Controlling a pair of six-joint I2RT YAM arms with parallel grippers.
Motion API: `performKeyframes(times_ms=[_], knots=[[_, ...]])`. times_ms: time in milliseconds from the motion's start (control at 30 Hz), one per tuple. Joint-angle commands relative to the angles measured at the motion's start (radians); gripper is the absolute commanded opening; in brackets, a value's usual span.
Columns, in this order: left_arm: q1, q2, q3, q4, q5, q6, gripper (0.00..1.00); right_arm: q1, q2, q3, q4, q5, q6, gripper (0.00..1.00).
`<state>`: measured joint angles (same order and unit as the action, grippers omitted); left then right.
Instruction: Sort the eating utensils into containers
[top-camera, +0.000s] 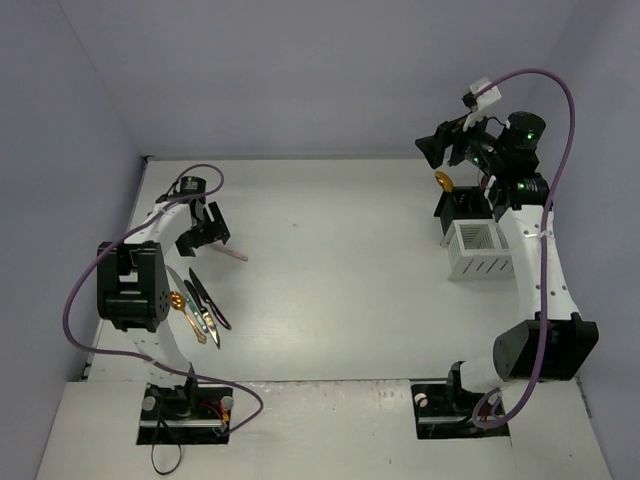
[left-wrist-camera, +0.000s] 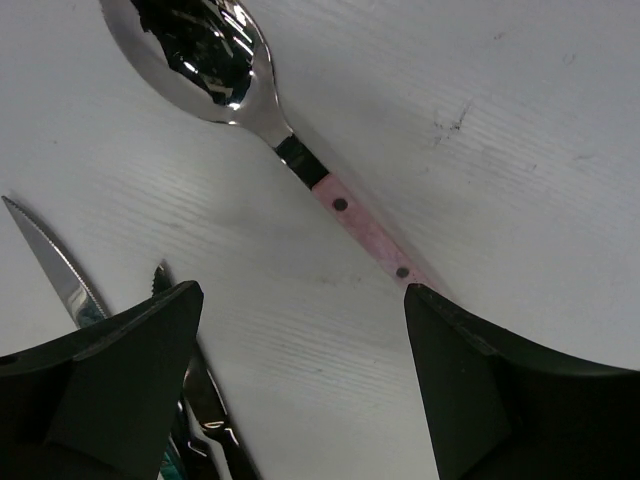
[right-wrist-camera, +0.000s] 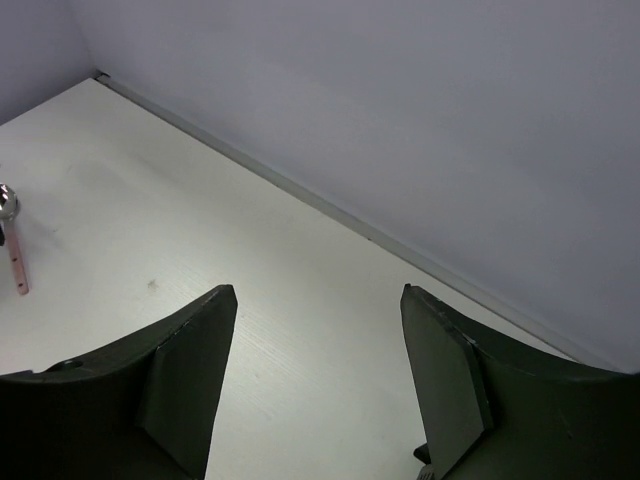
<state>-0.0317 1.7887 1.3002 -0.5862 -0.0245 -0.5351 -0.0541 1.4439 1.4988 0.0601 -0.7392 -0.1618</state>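
A spoon with a silver bowl and a pink handle (left-wrist-camera: 365, 232) lies on the white table; it also shows in the top view (top-camera: 228, 253). My left gripper (left-wrist-camera: 302, 292) is open and empty just above the table, its right finger (left-wrist-camera: 500, 380) next to the handle's end. It is at the left in the top view (top-camera: 205, 240). Several knives and a gold spoon (top-camera: 178, 300) lie in a pile (top-camera: 203, 307) near it. My right gripper (right-wrist-camera: 317, 292) is open and empty, raised above the joined black bin (top-camera: 462, 206) and white slotted bin (top-camera: 480, 250).
A gold spoon (top-camera: 443, 181) stands in the black bin. Knife blades (left-wrist-camera: 60, 275) lie by my left finger (left-wrist-camera: 120, 380). The back wall runs behind the table (right-wrist-camera: 350, 225). The pink-handled spoon shows far off in the right wrist view (right-wrist-camera: 15, 255).
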Motion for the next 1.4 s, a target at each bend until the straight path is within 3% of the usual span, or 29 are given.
performKeyframes(times_ms=[0, 200, 300, 667, 800, 1000, 1100, 1200, 1367], knots=[[-0.023, 0.045, 0.107, 0.011, -0.041, -0.067, 0.78, 0.009, -0.046, -0.027, 0.066, -0.01, -0.023, 0.64], [-0.027, 0.139, 0.151, 0.005, -0.025, -0.107, 0.78, 0.01, -0.062, -0.029, 0.064, -0.014, -0.027, 0.65], [-0.029, 0.165, 0.157, 0.006, -0.002, -0.118, 0.72, 0.011, -0.066, -0.024, 0.064, -0.022, -0.026, 0.65], [-0.116, 0.228, 0.174, 0.017, 0.094, -0.086, 0.15, 0.028, -0.07, -0.014, 0.061, -0.037, 0.023, 0.65], [-0.154, 0.225, 0.196, 0.031, 0.129, -0.059, 0.01, 0.027, -0.079, -0.005, 0.059, -0.052, 0.068, 0.65], [-0.219, 0.137, 0.216, 0.109, 0.207, 0.009, 0.0, 0.004, -0.113, 0.053, 0.055, -0.07, 0.204, 0.76], [-0.231, 0.014, 0.183, 0.212, 0.327, 0.06, 0.0, -0.013, -0.117, 0.07, 0.053, -0.074, 0.32, 0.85], [-0.231, -0.116, 0.072, 0.412, 0.475, 0.079, 0.0, -0.021, -0.091, 0.057, 0.053, -0.096, 0.431, 0.92], [-0.233, -0.324, -0.102, 0.757, 0.79, -0.036, 0.0, 0.02, -0.017, 0.025, 0.055, -0.141, 0.544, 0.91]])
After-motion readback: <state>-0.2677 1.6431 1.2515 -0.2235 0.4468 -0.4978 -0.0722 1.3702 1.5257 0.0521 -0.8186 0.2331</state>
